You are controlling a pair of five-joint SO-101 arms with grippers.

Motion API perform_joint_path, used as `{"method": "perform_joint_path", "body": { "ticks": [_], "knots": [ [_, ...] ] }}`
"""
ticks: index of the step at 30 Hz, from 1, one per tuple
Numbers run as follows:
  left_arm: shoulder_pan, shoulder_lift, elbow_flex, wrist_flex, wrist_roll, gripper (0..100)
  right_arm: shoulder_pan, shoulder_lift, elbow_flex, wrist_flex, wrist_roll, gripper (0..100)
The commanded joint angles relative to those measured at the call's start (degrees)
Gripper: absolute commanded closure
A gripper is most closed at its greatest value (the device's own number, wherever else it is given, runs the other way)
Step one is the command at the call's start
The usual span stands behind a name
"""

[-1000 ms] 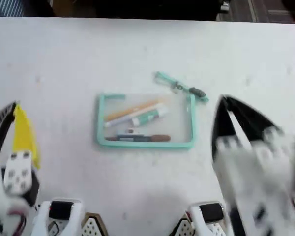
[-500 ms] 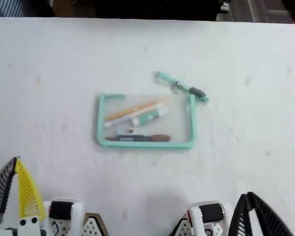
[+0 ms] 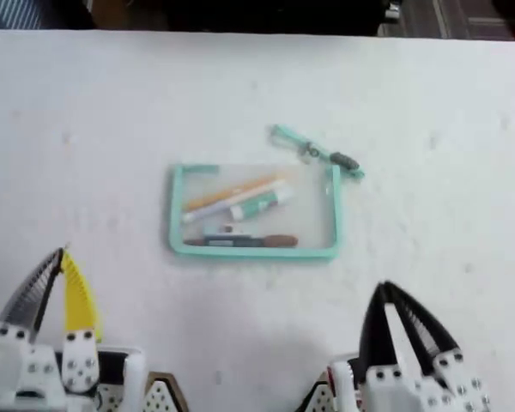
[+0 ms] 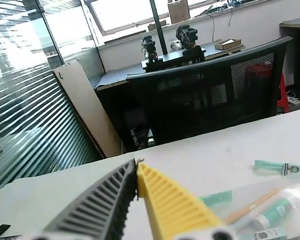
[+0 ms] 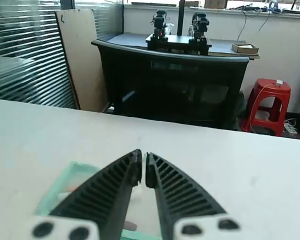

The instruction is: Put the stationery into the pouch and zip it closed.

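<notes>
My left pincer (image 3: 63,253) and right pincer (image 3: 384,287) sit pressed together at the counter's (image 3: 112,103) near edge, so I'd steer clear of the central pouch (image 3: 253,184) (pens (image 3: 240,206) inside) and confirm it's fully zipped.

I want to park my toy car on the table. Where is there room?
Lots of bare table lies beyond the pouch up to the far edge, and on both its sides. It is tight at the near edge, where the left gripper and right gripper sit.
</notes>
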Motion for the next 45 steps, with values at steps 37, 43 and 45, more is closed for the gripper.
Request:
{"method": "perform_joint_path", "body": {
  "ticks": [37, 43, 45],
  "knots": [
    [0.31, 0.13, 64.44, -28.22, -8.62, 97, -0.04, 0.04, 71.65, -38.64, 0.09, 98.1],
    [0.31, 0.13, 64.44, -13.19, -8.62, 98, -0.13, -0.04, 71.65, -21.32, -0.09, 98.1],
    [0.22, 0.13, 64.35, -11.25, -8.62, 98, -0.13, -0.04, 71.65, -20.26, 0.09, 98.1]
  ]
}}
